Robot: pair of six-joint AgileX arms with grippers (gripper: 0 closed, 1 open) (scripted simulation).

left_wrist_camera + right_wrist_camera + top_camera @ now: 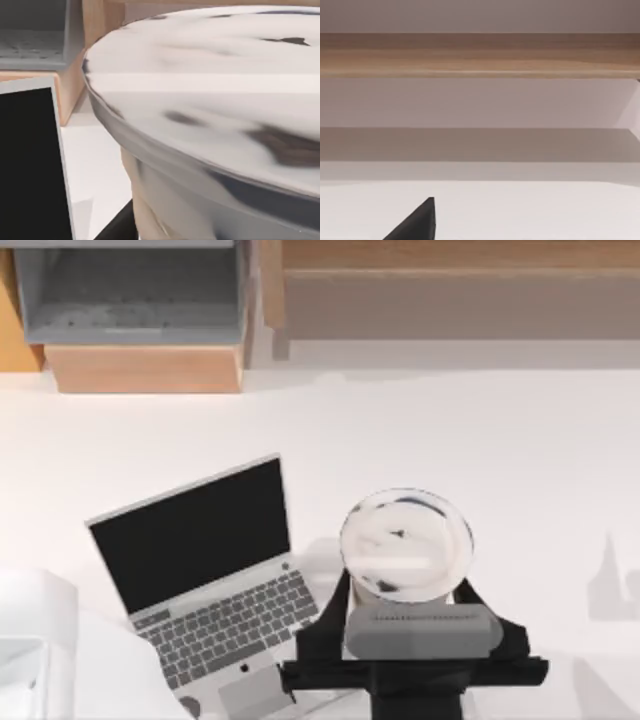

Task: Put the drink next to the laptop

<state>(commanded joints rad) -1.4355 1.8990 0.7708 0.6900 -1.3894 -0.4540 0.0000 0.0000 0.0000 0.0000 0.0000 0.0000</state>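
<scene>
The round cup with a clear rim and white swirled top point(406, 543) is being clenched low on its body by the left gripper point(405, 590), kept upright against spilling, just right of the slim silver-grey laptop point(215, 580).
</scene>
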